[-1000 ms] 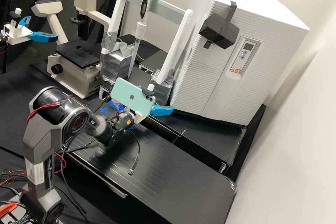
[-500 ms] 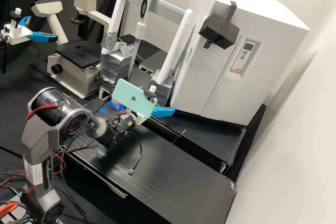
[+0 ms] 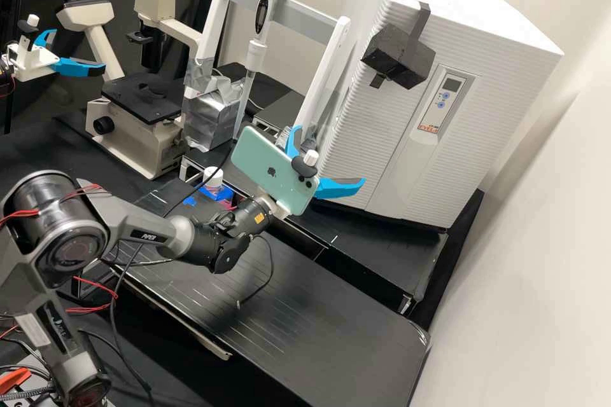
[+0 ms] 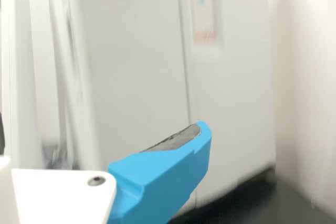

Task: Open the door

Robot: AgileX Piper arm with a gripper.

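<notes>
The gripper [image 3: 331, 155] hangs before the cabinet [image 3: 471, 13], its blue fingers spread wide with nothing between them – probably to leave room for taking hold of an edge. The door [image 3: 375, 124] sits closed on the cabinet's front, though whether a fingertip touches it is hard to tell. Strapped high on it, the black block [image 3: 400, 58] – perhaps a makeshift handle – may offer leverage.

White frame [image 3: 216, 19]: two slanting uprights joined by a grey crossbar [image 3: 305, 16]
Microscope [image 3: 133, 143]: beige with a black stage, beside the frame
Pipette [image 3: 256, 57]: red-topped, at the crossbar, tip pointing down between the uprights
Silver-wrapped block [image 3: 210, 121]: at the foot of the upright nearer the microscope
White cap [image 3: 213, 176]: just above something blue
Blue patch [image 3: 189, 201]: flat on the black surface [image 3: 331, 331], near the cap
</notes>
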